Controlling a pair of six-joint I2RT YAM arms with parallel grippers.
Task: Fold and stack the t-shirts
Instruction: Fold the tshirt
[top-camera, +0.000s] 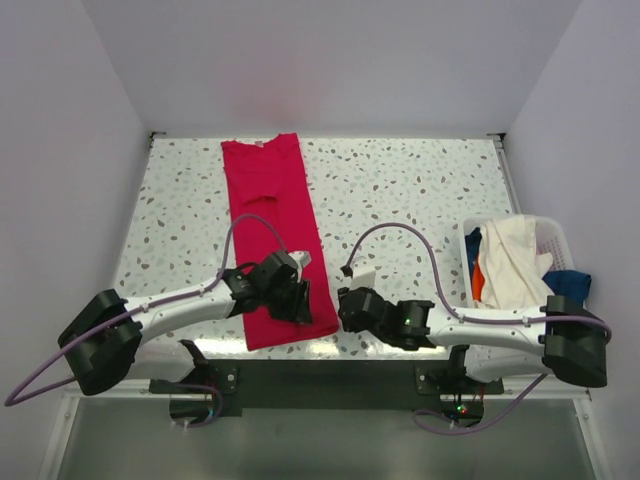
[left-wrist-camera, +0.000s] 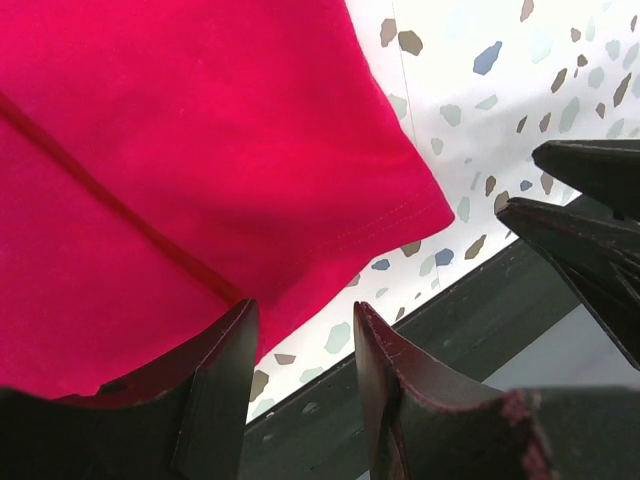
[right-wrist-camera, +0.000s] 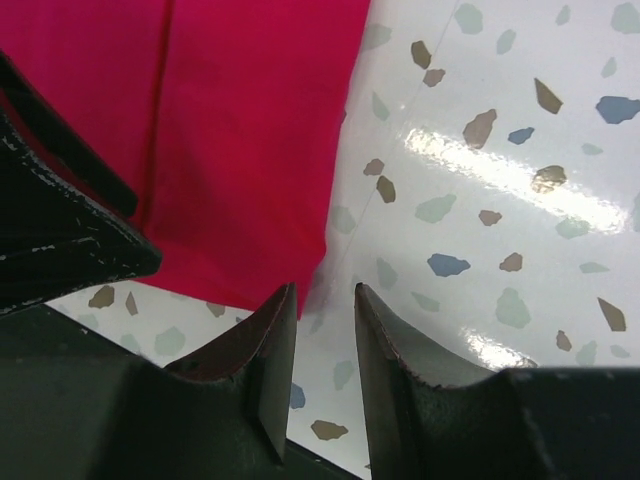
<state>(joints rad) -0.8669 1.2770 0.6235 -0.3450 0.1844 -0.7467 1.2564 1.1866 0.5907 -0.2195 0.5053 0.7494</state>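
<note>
The crimson-red t-shirt (top-camera: 270, 220) lies flat on the speckled table as a long narrow strip, running from the back edge to the near edge. My left gripper (top-camera: 298, 303) hovers over its near right corner, open and empty; in the left wrist view (left-wrist-camera: 305, 320) the red t-shirt (left-wrist-camera: 200, 150) reaches just past the left finger. My right gripper (top-camera: 346, 306) is just right of that corner, open with a narrow gap and empty. In the right wrist view (right-wrist-camera: 325, 295) the red t-shirt's (right-wrist-camera: 240, 130) corner lies just ahead of the tips. Cream-white (top-camera: 510, 260), dark blue (top-camera: 568, 283) and orange (top-camera: 478, 285) t-shirts sit in the basket.
The white slatted basket (top-camera: 555, 235) stands at the right side of the table. The dark front rail (top-camera: 330, 365) runs along the near edge right under both grippers. The two grippers are close together, and the right one shows in the left wrist view (left-wrist-camera: 590, 220).
</note>
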